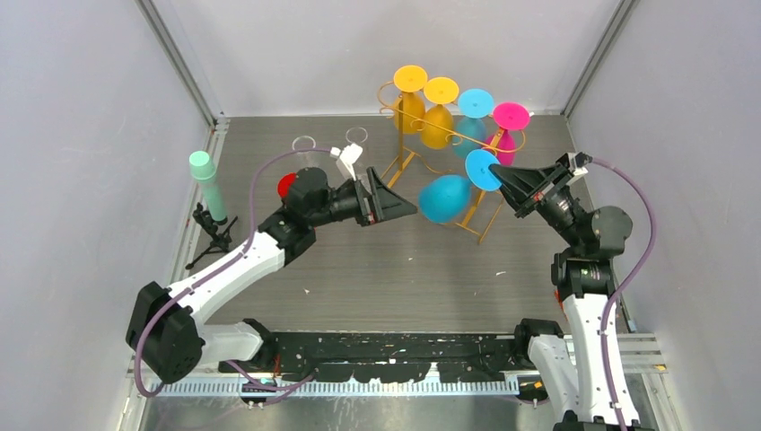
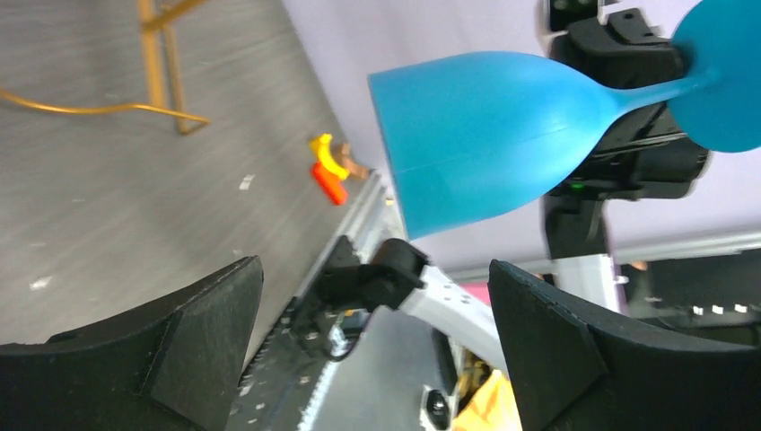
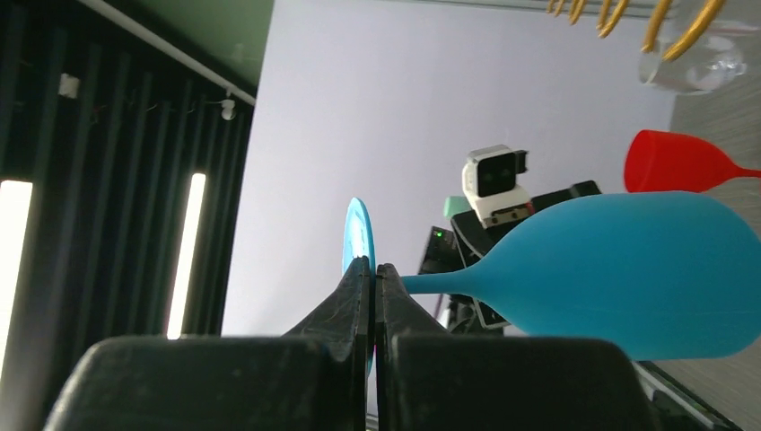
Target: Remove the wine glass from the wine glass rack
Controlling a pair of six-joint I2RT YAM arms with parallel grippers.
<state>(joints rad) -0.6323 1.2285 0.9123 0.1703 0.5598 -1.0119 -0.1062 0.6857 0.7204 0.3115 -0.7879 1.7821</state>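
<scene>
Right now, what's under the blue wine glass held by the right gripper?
Below the blue wine glass, clamped in the right gripper, lie grey table and the wine glass rack's gold foot. The bowl hides the patch directly beneath.

Arms are twins. Left arm (image 1: 235,268) and right arm (image 1: 588,316) both have white link shells between chunky black joint housings (image 1: 170,339). A lilac cable (image 1: 252,193) runs exposed along the left arm, and the right arm's cable (image 1: 650,224) matches it. Left pincer (image 2: 375,268) has two matte black wedge fingers, grainy and faceted on the inner faces. Right pincer (image 3: 372,267) is the same black, tapering to thin tips. White boxy camera module (image 1: 348,158) on the left wrist. Small green LED (image 2: 574,187) on the right arm's black wrist housing.
</scene>
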